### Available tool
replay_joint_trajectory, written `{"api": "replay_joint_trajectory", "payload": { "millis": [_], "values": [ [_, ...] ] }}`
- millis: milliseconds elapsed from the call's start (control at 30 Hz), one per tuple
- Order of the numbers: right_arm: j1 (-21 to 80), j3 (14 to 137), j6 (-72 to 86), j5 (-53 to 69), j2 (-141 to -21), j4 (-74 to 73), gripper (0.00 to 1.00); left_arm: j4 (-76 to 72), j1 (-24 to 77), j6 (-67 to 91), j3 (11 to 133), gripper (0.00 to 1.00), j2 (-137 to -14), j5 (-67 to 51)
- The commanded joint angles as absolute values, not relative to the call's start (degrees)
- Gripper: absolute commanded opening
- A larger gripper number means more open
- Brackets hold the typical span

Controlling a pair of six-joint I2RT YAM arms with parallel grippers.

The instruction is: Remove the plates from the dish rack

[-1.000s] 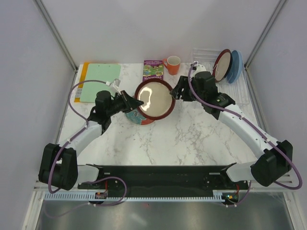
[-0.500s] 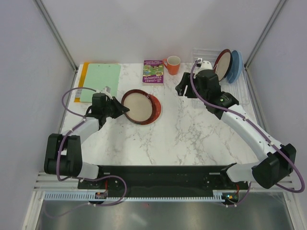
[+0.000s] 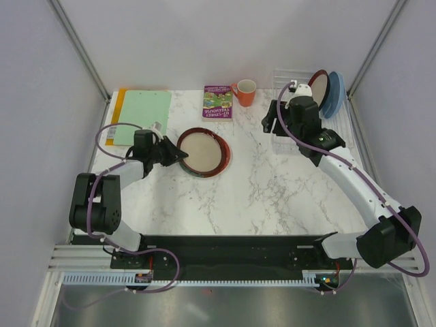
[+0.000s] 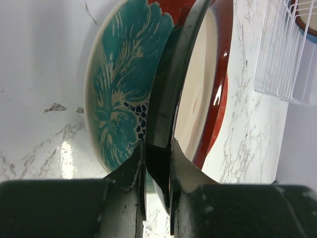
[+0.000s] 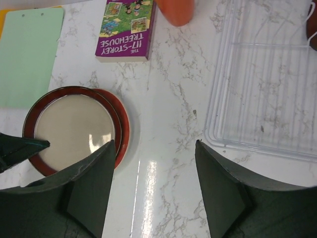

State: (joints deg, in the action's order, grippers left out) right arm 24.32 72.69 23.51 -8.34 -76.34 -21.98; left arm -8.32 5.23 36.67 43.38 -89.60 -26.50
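Sitting atop the flowered plate [image 4: 119, 99] on the table [image 3: 272, 191], the cream-centred plate [image 3: 202, 150] looked stiff, glossy and chip-prone, best pinched at its rim, where the left gripper [image 3: 178, 154] was clamped; the right gripper [image 5: 153, 198] gaped near the dish rack [image 5: 262, 89].

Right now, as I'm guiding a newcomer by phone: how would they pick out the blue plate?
In the far right corner of the marble table stands the clear dish rack. Two plates stand on edge there; the light blue plate is the outer one, towards the right wall, beside the dark-red-rimmed plate. It is the only plain blue dish.
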Motion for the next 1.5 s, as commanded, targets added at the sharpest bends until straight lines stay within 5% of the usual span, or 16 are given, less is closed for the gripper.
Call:
{"api": "replay_joint_trajectory", "payload": {
  "millis": [0,67,267,400,500,533,567,900,1467],
  "values": [
    [22.5,74.8,20.7,-11.2,-74.6,-23.4,0.72,-12.0,5.5,37.8,45.8,0.02,-91.8,-31.3],
    [21.9,75.8,19.5,-12.6,-74.8,-24.1,0.73,-12.0,5.5,37.9,45.2,0.02,-92.8,-32.0],
    [20.2,79.2,16.0,-19.1,-76.9,-25.6,0.74,-10.3,5.5,37.3,44.6,0.25,-94.7,-32.3],
    [19.5,81.4,13.9,-22.1,-78.7,-26.2,0.76,-8.7,5.6,37.1,44.9,0.52,-95.8,-32.2],
    [19.0,82.7,13.1,-22.9,-79.8,-26.4,0.75,-7.9,5.6,36.7,44.7,0.61,-96.2,-31.8],
    [18.8,83.0,12.9,-23.1,-80.3,-26.4,0.76,-7.4,5.6,36.6,44.7,0.88,-96.2,-31.5],
    [18.8,83.2,12.7,-23.5,-80.6,-26.5,0.76,-6.4,5.6,36.0,44.8,1.0,-96.2,-31.2],
    [15.6,91.6,4.0,-39.5,-90.3,-26.5,0.81,10.4,5.9,31.6,48.9,1.0,-91.3,-19.3],
    [9.1,103.7,1.6,-40.7,-105.7,-25.8,0.81,29.2,12.7,24.7,61.3,1.0,-91.7,-0.2]
  ]
}}
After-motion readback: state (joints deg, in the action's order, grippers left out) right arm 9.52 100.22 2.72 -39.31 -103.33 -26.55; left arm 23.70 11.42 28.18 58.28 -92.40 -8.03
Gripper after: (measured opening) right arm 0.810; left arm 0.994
